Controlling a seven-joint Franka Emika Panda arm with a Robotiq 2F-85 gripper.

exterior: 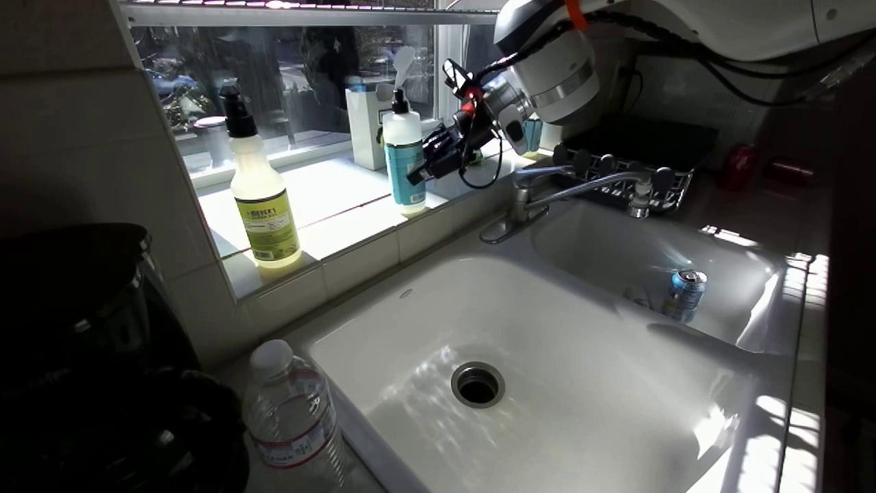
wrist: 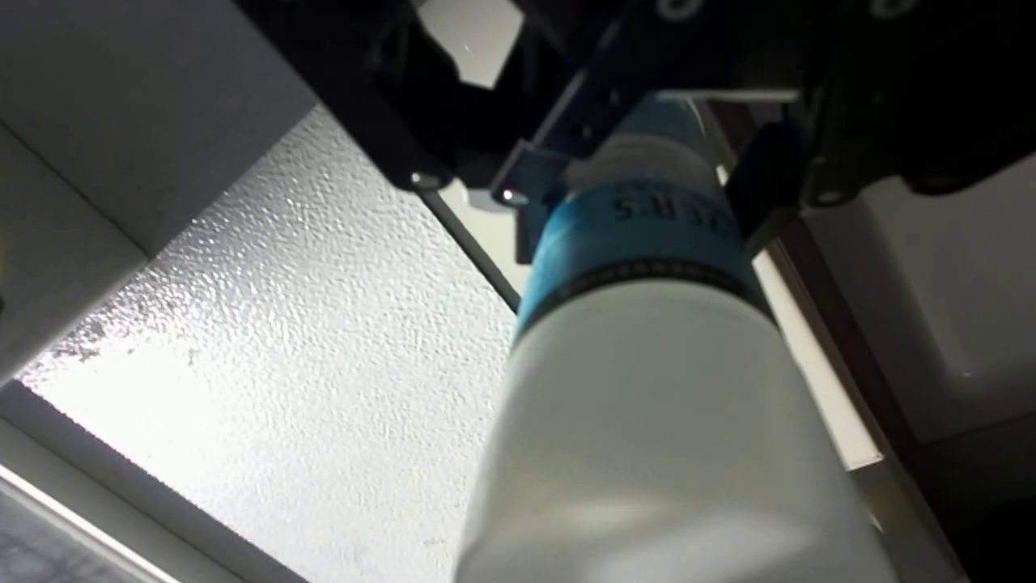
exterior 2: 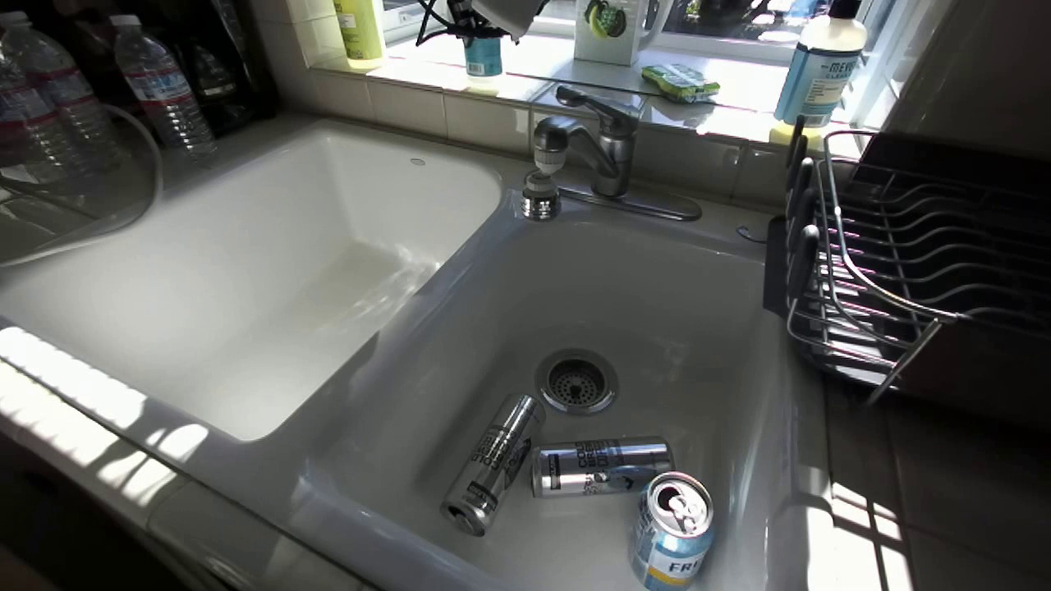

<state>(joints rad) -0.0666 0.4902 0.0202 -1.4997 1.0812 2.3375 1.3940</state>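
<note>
Right there was the gripper (wrist: 647,214), tilted downward, its fingers (wrist: 765,174) standing well apart, one on each flank of the blue-labelled bottle (wrist: 664,364). Pinching it, or merely bracketing it? There was no telling.

The bottle stood upright between those fingers, its base on the windowsill (exterior: 342,236), close to the front edge. Tense spot! With the gripper set aslant, an uneven shove from one finger could topple it over that edge; a light or off-centre hold on the smooth, rounded sides could let it twist or slide free.

Just beneath the gripper hung a loop of black cable (exterior: 486,186), slack enough, one judged, to foul the faucet (exterior: 521,198) lower down toward the arm (exterior: 564,79) if a move ran too low. Near the gripper on the window (exterior: 287,89) side stood a white carton (exterior: 365,130), in line for a knock should the fingers swing wide that way.

Below the gripper lay the double sink (exterior: 575,308), the likely landing place for anything dropped. Past the fingers, along the sill and well apart, stood a yellow-labelled spray bottle (exterior: 268,229). Farther off, back beyond the faucet, came the dish rack (exterior 2: 846,271), and down in the far basin, in an exterior view, two silver cans (exterior 2: 602,468) and a blue can (exterior 2: 672,533).
</note>
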